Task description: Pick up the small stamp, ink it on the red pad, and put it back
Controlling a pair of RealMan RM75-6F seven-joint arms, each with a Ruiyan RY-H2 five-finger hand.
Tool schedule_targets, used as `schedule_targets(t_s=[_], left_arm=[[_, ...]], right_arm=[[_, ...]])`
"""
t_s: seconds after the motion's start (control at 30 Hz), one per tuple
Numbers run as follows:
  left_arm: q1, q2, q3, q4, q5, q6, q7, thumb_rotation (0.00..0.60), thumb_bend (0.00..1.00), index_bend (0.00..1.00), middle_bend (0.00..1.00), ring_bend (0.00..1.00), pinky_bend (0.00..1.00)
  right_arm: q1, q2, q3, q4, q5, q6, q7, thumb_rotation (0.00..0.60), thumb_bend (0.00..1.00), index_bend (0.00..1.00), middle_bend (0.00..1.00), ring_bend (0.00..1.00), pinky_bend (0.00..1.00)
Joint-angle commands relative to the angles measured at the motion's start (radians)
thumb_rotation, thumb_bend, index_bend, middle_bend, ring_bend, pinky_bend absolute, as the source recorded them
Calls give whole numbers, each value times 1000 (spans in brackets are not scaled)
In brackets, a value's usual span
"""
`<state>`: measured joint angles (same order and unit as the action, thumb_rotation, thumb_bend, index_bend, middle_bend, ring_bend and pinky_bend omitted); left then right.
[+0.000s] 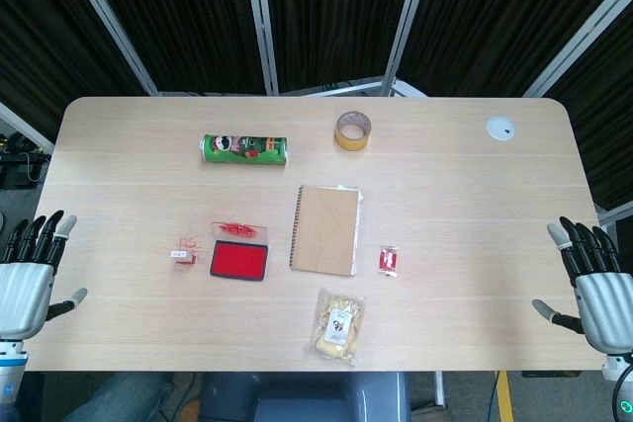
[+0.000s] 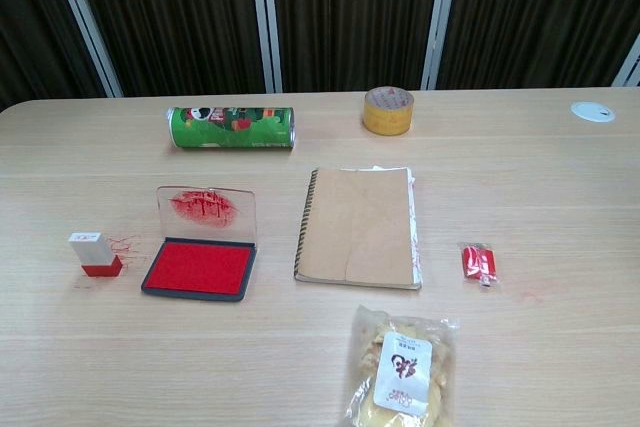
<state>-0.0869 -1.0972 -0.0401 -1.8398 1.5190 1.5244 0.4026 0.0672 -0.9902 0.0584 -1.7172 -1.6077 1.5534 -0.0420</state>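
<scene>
Currently both my hands sit off the table's near corners, holding nothing: my left hand [image 1: 28, 279] hangs past the left edge with fingers spread and pointing up, my right hand [image 1: 593, 279] likewise past the right edge, fingers apart. Neither shows in the chest view. The small stamp [image 2: 96, 253] stands upright on the table [image 2: 560, 347], white body over a red base, just beside the left side of the red pad [image 2: 198, 267], apart from it; faint red marks lie on the wood around it. The pad is open, its clear lid [image 2: 206, 213] raised at the back edge and smeared with red ink. To the pad's right lies a brown spiral notebook [image 2: 358, 227], closed and flat. A small red packet [image 2: 478, 262] lies right of the notebook; a snack bag [image 2: 400, 367] lies near the front edge. Farther back: a green chip can [image 2: 232, 127] on its side, a roll of tape [image 2: 388, 110], and a white disc [image 2: 593, 111] near the far right corner.
</scene>
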Motion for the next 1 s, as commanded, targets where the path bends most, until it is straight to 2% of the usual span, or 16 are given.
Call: schedule_targets(t_s=[0.03, 0.13, 0.2, 0.23, 0.27, 0.3, 0.37, 0.43, 0.47, 0.57, 0.73, 0.9, 1.0], left_arm=[[0, 1, 0, 0, 0, 0, 0, 600, 0, 0, 0, 0, 0], [1, 5, 2, -3, -6, -4, 4, 600, 0, 0, 0, 0, 0], [1, 8, 2, -5, -9, -7, 3, 600, 0, 0, 0, 14, 42], [0, 9, 2, -5, -9, -8, 1, 600, 0, 0, 0, 92, 156], [-2, 8, 0, -2, -7, -9, 0, 600, 0, 0, 0, 236, 333], [-6, 6, -1, 4, -2, -11, -1, 600, 0, 0, 0, 422, 524], [-15, -2, -2, 16, 2, -23, -17, 600, 0, 0, 0, 675, 751], [-28, -21, -10, 35, -5, -41, -37, 600, 0, 0, 13, 813, 876], [-40, -42, -19, 55, -17, -56, -42, 600, 0, 0, 33, 851, 914], [-83, -102, -45, 98, -60, -117, -61, 600, 0, 8, 109, 901, 963], [-155, -175, -76, 123, -146, -237, -66, 600, 0, 31, 151, 913, 971], [-226, -246, -108, 154, -270, -348, -6, 600, 14, 94, 184, 914, 971], [-252, -286, -117, 192, -321, -382, 11, 600, 66, 164, 216, 913, 971]], right_arm=[[0, 0, 0, 0, 0, 0, 0, 600, 0, 0, 0, 0, 0], [0, -1, -1, 0, -2, 0, -1, 600, 0, 0, 0, 0, 0], [1, -3, -2, 1, -2, -3, -4, 600, 0, 0, 0, 0, 0], [1, -4, -3, 0, -2, -5, -4, 600, 0, 0, 0, 0, 0], [2, -4, -3, -1, -2, -5, -5, 600, 0, 0, 0, 0, 0], [2, -4, -3, -3, -3, -5, -6, 600, 0, 0, 0, 0, 0], [2, -3, -1, -6, -1, -4, -5, 600, 0, 0, 0, 0, 0], [2, -2, 1, -8, 4, -5, -1, 600, 0, 0, 0, 0, 0], [3, -2, 1, -6, 10, -9, 1, 600, 0, 0, 0, 0, 0], [4, -2, 1, 6, 25, -23, 9, 600, 0, 0, 0, 0, 0], [5, 0, 3, 9, 31, -25, 25, 600, 0, 0, 0, 0, 0], [11, -4, 1, 16, 40, -42, 25, 600, 0, 0, 0, 0, 0], [13, -5, 4, 22, 52, -51, 30, 600, 0, 0, 0, 0, 0]])
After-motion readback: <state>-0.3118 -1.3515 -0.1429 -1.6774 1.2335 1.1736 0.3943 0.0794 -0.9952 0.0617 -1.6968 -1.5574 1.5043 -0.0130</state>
